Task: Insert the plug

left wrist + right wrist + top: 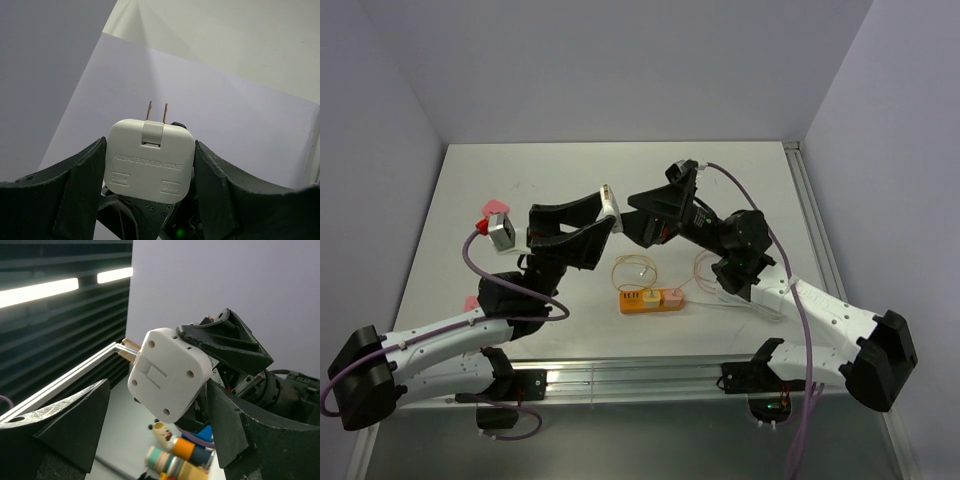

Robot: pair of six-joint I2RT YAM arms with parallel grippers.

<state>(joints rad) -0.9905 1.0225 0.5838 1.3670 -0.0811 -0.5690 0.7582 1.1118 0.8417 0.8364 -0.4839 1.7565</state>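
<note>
Both arms are raised, tips meeting: left tool (150,146) clamped, right tool (157,385) spread wide.

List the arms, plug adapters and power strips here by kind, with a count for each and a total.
Robot arms: 2 (left arm, right arm)
White plug adapter: 1
Orange power strip: 1
Total: 4

Robotics lab test cell; bare white table (570,170); plain enclosure walls (620,60); aluminium rail (620,372); ceiling strip lights (40,292) beyond.
</note>
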